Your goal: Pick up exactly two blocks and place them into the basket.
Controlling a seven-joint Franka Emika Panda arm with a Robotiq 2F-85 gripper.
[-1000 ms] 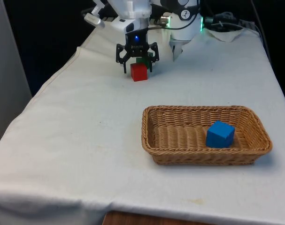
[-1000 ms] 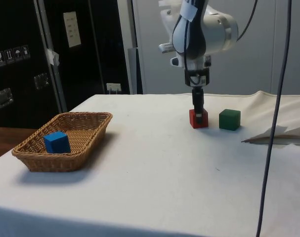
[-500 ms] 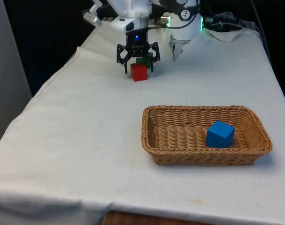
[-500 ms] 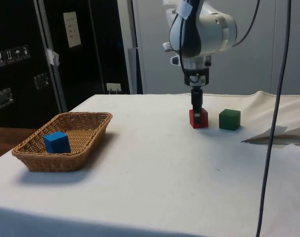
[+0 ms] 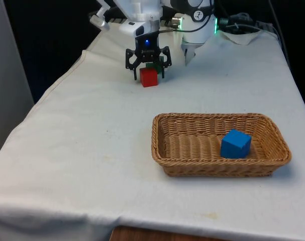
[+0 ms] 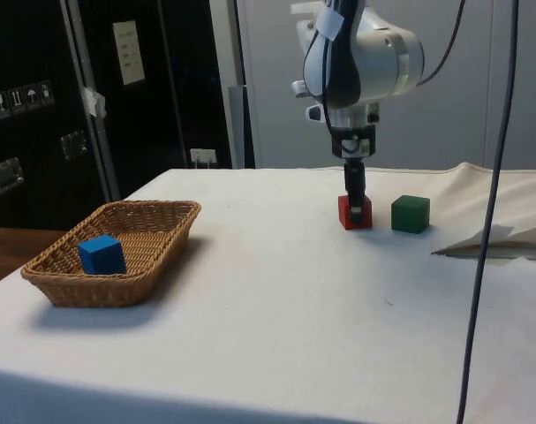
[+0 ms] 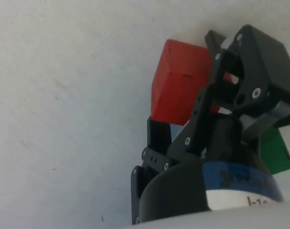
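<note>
Front view: one blue block (image 5: 235, 143) already lies in the wicker basket (image 5: 162, 145), toward the basket's end on the front view's right. So approx. half the job looks done, one block still to go. The basket sits on the white-clothed table (image 5: 82, 150) nearer the table's near edge. Up by the far edge, the gripper (image 5: 146, 66) is down over the red block (image 5: 148, 77), fingers spread to either side of it, not yet pressed onto its faces as far as I can judge. A green block (image 5: 153, 64) peeks out just behind the gripper.

Side view: red block (image 6: 354, 213) rests flat on the cloth w/ the gripper (image 6: 357, 204) lowered onto it from above. The green block (image 6: 411, 214) stands near it but apart, untouched. Basket (image 6: 162, 231) is well apart from both, toward the other end of the table, blue block (image 6: 101, 253) inside.

Wrist view: red block (image 7: 180, 89) sits between the fingers (image 7: 157, 133) — gap visible beside it, so the claw is spread rather than pinching. Green block (image 7: 275, 150) just beyond.

Left to do: close on the red block, lift, carry to the basket, drop. Green one should stay put — exactly two is the count.
</note>
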